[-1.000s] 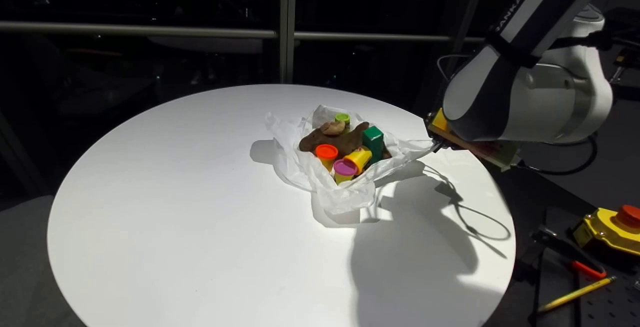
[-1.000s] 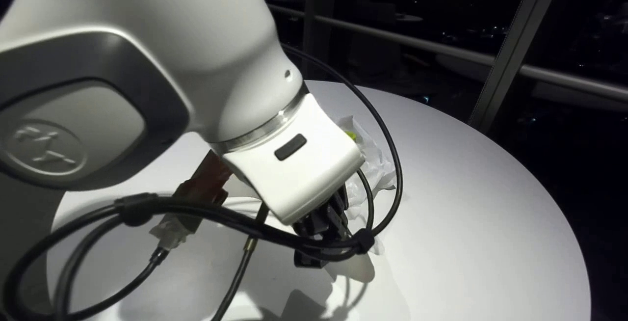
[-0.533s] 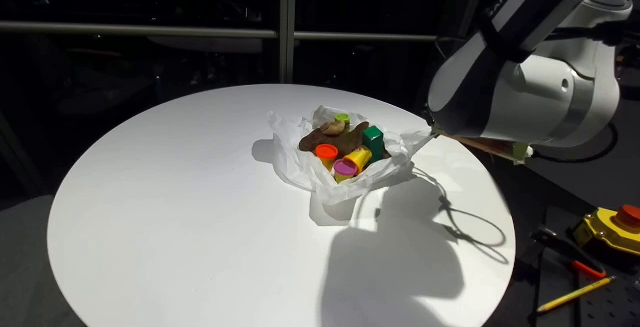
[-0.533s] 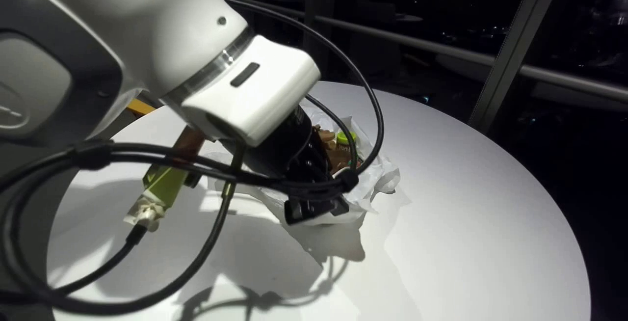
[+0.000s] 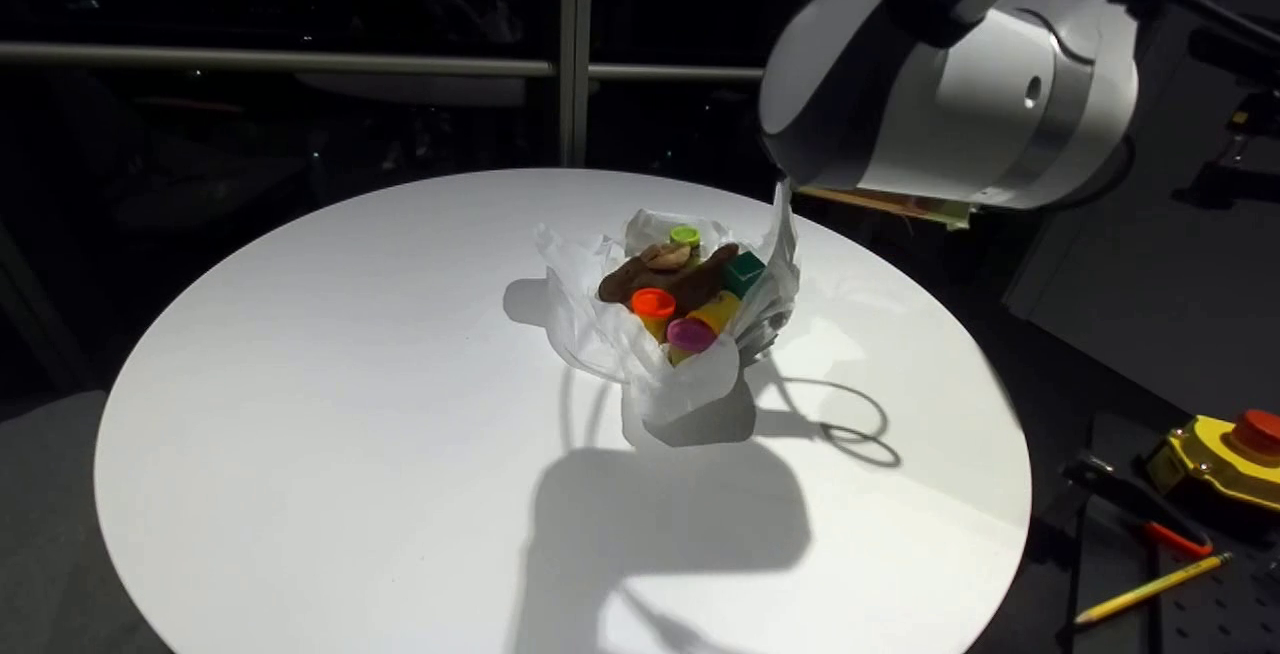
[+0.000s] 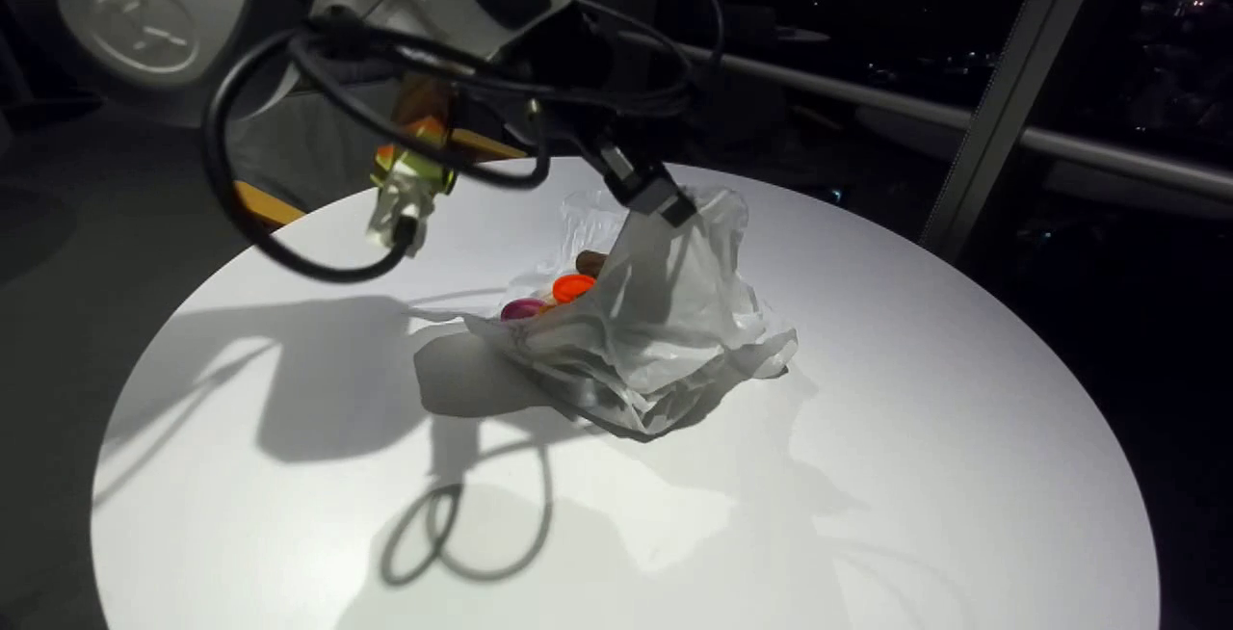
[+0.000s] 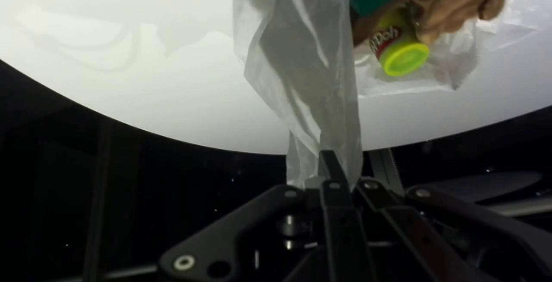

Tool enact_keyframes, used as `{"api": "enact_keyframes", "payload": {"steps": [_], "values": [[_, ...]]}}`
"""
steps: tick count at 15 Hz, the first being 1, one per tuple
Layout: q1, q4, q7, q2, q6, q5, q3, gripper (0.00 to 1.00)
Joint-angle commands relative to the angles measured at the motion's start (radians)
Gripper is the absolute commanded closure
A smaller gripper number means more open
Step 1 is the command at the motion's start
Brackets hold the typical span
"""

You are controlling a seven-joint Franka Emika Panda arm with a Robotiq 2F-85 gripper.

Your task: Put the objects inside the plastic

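Hand [image 6: 677,210] pinching plastic bag [image 6: 674,307], gripped side pointing upward, its long axis near vertical

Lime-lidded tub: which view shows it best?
Wrist view: the lime-lidded tub shows large, its label partly readable. Otherwise it appears only in an exterior view, small, mostly its lid.

A wrinkled, translucent white plastic-film bag [image 5: 690,384] gapes open, its right wall standing in a peak in an exterior view. Inside, a brown plush toy [image 5: 690,286] lies far left, a round lime-lidded tub [image 5: 685,234] beyond it; a dark-green rectangular block [image 5: 743,274] is at right. Nearer are an orange-lidded tub [image 5: 654,304], a magenta-lidded tub [image 5: 690,336] and a tilted yellow tub [image 5: 718,311].
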Motion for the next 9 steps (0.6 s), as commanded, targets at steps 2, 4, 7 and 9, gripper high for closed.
{"api": "enact_keyframes", "payload": {"steps": [2,4,7,9], "values": [[0.152,0.125,0.097,0.274,-0.225,-0.068,-0.240,1.00],[0.181,0.185,0.162,0.340,-0.311,-0.127,-0.319,1.00],[0.198,0.296,0.255,0.426,-0.505,-0.267,-0.428,0.91],[0.188,0.390,0.331,0.368,-0.620,-0.451,-0.459,0.66]]}}
